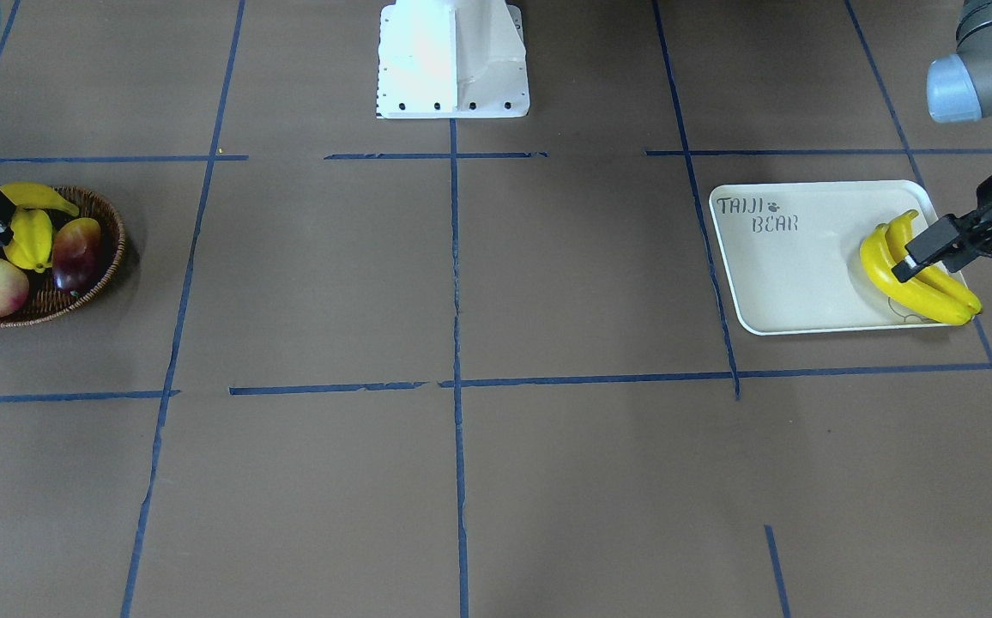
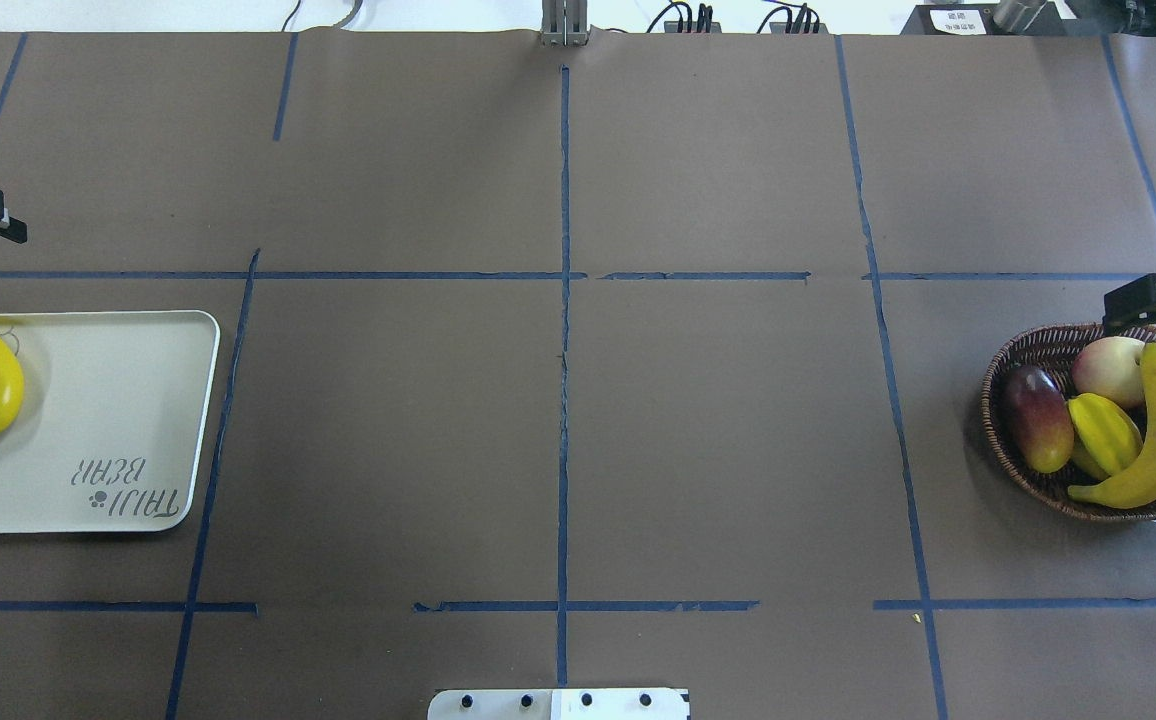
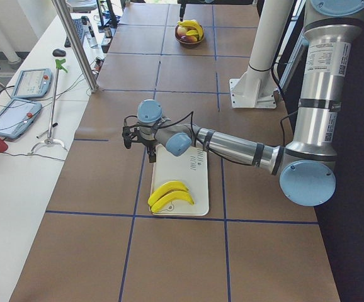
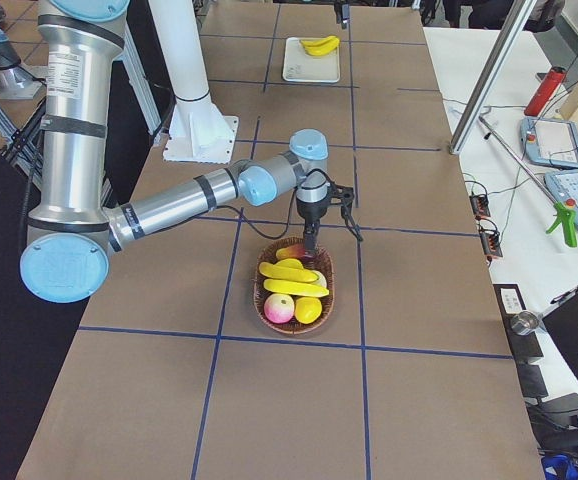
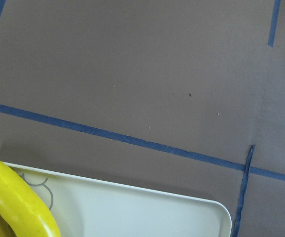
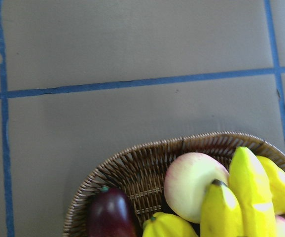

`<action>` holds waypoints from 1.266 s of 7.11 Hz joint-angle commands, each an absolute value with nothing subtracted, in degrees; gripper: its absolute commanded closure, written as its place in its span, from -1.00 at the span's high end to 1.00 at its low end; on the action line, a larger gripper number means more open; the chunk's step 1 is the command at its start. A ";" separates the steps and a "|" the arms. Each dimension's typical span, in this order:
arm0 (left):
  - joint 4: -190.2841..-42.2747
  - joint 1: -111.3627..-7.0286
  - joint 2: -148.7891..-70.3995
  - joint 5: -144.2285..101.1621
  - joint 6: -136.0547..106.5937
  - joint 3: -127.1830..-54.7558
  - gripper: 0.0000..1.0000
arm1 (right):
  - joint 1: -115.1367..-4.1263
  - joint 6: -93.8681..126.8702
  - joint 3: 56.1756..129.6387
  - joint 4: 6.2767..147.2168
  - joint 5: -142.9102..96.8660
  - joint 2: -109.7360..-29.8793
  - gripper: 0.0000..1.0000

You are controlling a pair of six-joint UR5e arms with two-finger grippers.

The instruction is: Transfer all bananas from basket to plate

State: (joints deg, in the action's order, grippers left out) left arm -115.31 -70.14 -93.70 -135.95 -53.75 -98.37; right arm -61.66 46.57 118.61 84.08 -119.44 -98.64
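Note:
Two yellow bananas [image 2: 1143, 440] lie in the brown wicker basket [image 2: 1023, 345] at the table's right end; they also show in the right wrist view [image 6: 221, 207]. My right gripper [image 2: 1143, 300] hangs above the basket's far rim, touching nothing I can see. Two more bananas [image 1: 916, 287] lie side by side at the bear-face end of the cream plate [image 1: 788, 275]. My left gripper [image 1: 912, 262] hovers near the plate's far edge, holding nothing visible. Both grippers are open.
The basket also holds a ridged starfruit [image 2: 1103, 430], a red-purple mango [image 2: 1036, 418] and a pale peach [image 2: 1110, 370]. The foot of a white pillar [image 1: 453, 60] stands at the middle of the table's near side. Brown mat with blue tape lines lies between basket and plate.

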 commanded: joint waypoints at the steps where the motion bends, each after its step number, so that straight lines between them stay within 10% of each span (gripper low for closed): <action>1: -115.31 -70.05 -93.96 -136.05 -53.88 -98.79 1.00 | -57.78 57.77 119.97 75.82 -117.44 -104.74 0.97; 9: -115.31 -69.79 -94.04 -135.97 -53.88 -99.23 1.00 | -43.24 69.08 119.79 72.33 -104.50 -111.53 0.98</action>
State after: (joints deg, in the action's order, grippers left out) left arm -115.31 -69.94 -93.98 -135.97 -53.88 -99.16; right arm -43.56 69.06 119.77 72.30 -104.89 -110.83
